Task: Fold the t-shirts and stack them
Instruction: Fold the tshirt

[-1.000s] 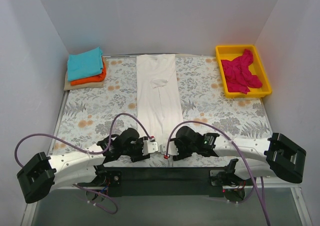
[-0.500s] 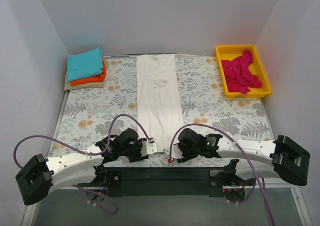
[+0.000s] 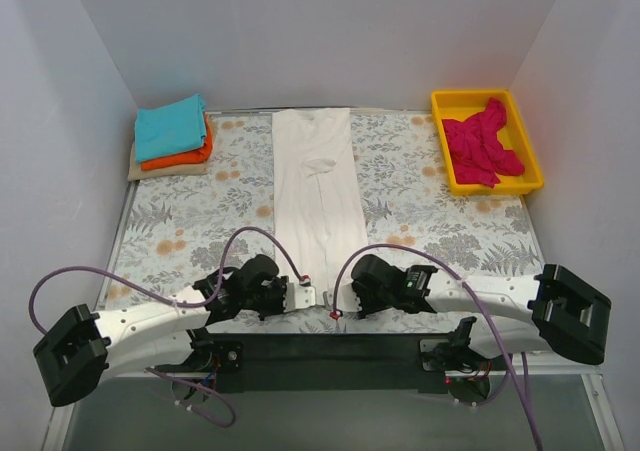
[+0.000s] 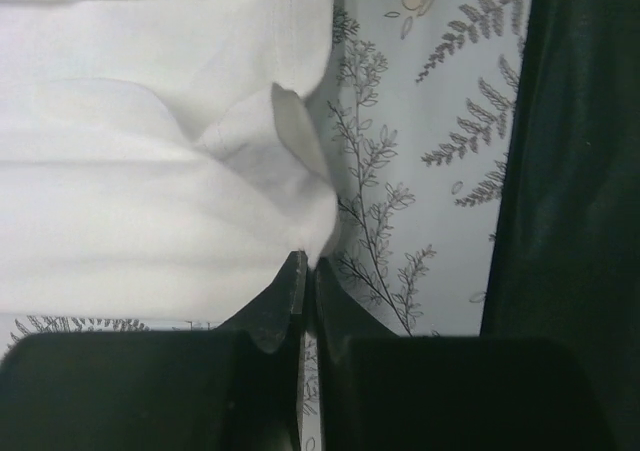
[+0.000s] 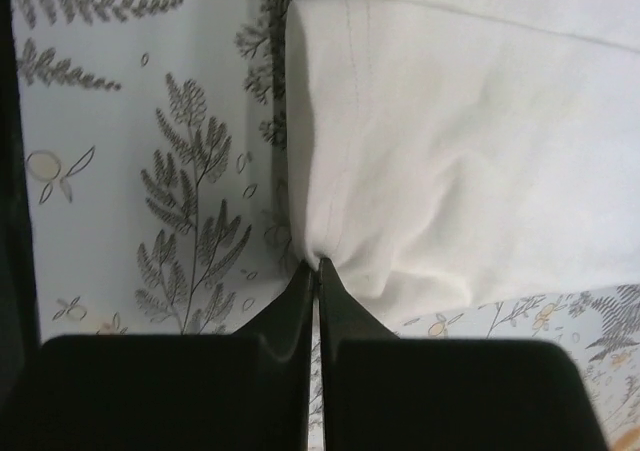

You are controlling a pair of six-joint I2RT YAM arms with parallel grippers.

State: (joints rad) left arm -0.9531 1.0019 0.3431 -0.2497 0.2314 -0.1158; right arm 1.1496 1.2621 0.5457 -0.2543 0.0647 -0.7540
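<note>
Both grippers are closing the gap they were holding open a moment ago. The left gripper is pinching the near left corner of the cream tee, and the right gripper is pinching its near right corner. In each wrist view the jaws are standing tip to tip with the hem puckering into them, so the fabric is reading as gripped, not merely touched.

The cream tee is lying as a long narrow strip down the middle of the table cloth, with its hem at the near edge of the table cloth. The teal tee is resting folded on the orange tee at the far left corner of the table cloth. The pink tee is sitting crumpled in the tray at the far right corner.

Judgement: the grasp step is finishing, and the hem is becoming ready for carrying toward the far end for the next fold
</note>
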